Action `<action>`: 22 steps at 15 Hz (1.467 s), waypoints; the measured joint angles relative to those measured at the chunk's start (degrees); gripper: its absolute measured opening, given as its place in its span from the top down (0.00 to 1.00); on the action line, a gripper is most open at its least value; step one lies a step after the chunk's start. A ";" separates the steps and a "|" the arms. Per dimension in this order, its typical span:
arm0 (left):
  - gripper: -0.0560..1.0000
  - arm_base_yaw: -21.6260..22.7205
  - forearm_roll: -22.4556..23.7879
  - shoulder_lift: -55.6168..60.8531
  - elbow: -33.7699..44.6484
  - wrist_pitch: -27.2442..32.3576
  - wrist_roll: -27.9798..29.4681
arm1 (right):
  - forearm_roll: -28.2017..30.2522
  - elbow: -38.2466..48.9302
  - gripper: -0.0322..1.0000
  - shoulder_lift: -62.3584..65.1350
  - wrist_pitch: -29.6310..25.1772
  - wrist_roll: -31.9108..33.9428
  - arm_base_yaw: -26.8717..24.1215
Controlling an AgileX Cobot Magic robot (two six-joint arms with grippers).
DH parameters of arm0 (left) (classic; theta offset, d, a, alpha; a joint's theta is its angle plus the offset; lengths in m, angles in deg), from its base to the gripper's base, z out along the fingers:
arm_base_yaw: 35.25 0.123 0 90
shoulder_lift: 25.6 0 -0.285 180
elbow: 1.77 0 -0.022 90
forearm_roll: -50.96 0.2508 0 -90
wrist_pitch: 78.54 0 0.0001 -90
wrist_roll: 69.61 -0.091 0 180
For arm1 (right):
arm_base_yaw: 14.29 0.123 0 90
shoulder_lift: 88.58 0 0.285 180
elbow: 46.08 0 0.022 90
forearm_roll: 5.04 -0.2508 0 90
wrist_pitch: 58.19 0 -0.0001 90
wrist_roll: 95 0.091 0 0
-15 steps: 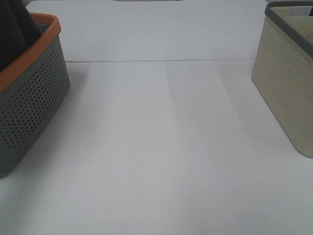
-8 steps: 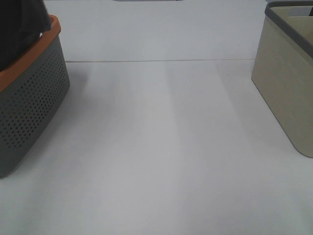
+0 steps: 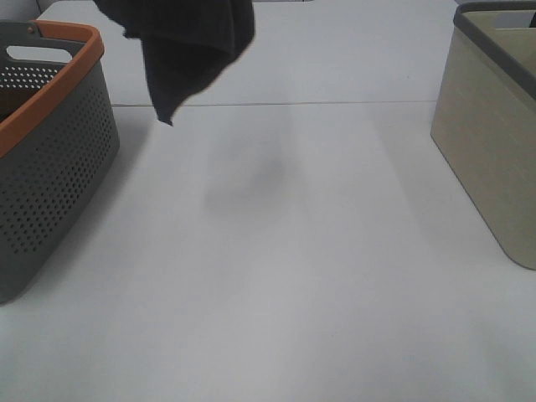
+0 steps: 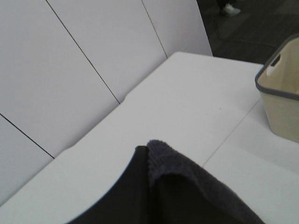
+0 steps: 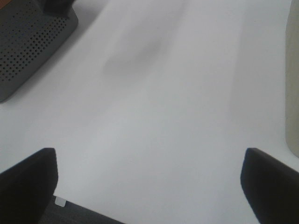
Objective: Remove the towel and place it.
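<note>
The left gripper is clenched on the towel. In its wrist view a fold of dark terry cloth bulges against one dark finger, and the cloth hides the rest of the jaws. From that grip the towel hangs free and bunched, its lowest corner pointing down, clear of the white table beneath, where a faint shadow lies. The grey perforated basket with an orange rim stands below and to the left of the held cloth, apart from it. The beige bin is well apart on the other side. The right gripper is released, its fingers spread wide with nothing between them. Bare table lies ahead of it, the basket ahead to its left, the bin at its right
</note>
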 joint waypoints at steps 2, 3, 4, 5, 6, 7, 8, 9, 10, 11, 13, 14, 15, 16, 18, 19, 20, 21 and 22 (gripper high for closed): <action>0.95 -1.38 1.15 -3.72 0.00 2.52 0.23 | -0.17 0.00 0.03 -0.40 0.29 -0.23 0.00; 0.95 -2.29 1.49 -4.98 0.00 3.38 0.40 | -0.46 0.00 0.03 -0.40 0.34 -0.40 0.00; 0.95 -3.32 2.18 -6.13 0.00 4.13 0.92 | -1.15 0.00 0.03 -0.40 0.34 -1.78 0.00; 0.95 -4.35 3.04 -7.10 0.00 4.70 1.26 | -1.95 0.00 0.03 -0.40 0.34 -3.15 0.00; 0.95 -5.44 4.13 -8.02 0.00 5.04 1.55 | -2.52 0.00 0.03 -0.40 0.40 -4.24 0.00; 0.95 -5.96 4.64 -8.48 0.00 5.33 1.83 | -2.86 0.00 0.03 -0.40 0.69 -4.87 0.00; 0.95 -6.82 5.67 -9.17 0.00 5.96 2.58 | -3.27 0.00 0.03 -0.97 1.49 -5.27 0.00; 0.95 -7.68 6.70 -9.91 0.00 6.19 3.27 | -3.55 0.00 0.03 -2.46 2.23 -5.50 0.00; 0.95 -8.37 7.68 -10.43 0.00 6.19 4.01 | -4.13 0.00 0.03 -4.24 3.04 -5.96 0.00; 0.95 -9.11 8.42 -11.06 0.00 6.19 4.41 | -4.53 0.00 0.04 -6.53 4.01 -6.47 0.00; 0.95 -10.08 8.65 -12.15 0.00 6.30 5.21 | -6.02 0.00 0.04 -12.78 6.19 -9.40 0.00; 0.95 -10.43 8.77 -12.66 0.00 6.30 6.02 | -7.91 0.00 0.04 -16.50 7.28 -11.80 0.00; 0.95 -10.60 8.77 -13.29 0.00 6.36 7.51 | -13.01 0.00 0.05 -23.32 10.20 -18.11 0.00; 0.95 -10.60 8.94 -13.41 0.00 6.36 7.79 | -16.27 -0.23 0.06 -27.27 11.57 -22.35 0.06; 0.95 -10.60 9.00 -13.52 0.00 6.36 7.96 | -18.96 -1.66 0.06 -32.72 14.90 -27.16 2.12; 0.95 -10.60 9.00 -13.52 0.00 6.36 8.02 | -19.60 -2.92 0.06 -36.10 18.56 -28.71 5.84; 0.95 -10.60 9.00 -13.52 0.00 6.42 8.08 | -19.77 -4.47 0.06 -39.30 22.52 -29.05 9.97; 0.95 -10.60 9.05 -13.58 0.00 6.76 8.08 | -20.17 -5.50 0.06 -42.46 26.47 -29.11 13.81; 0.95 -10.60 9.51 -13.58 0.00 7.73 8.65 | -20.74 -6.19 0.06 -45.09 30.25 -29.05 17.30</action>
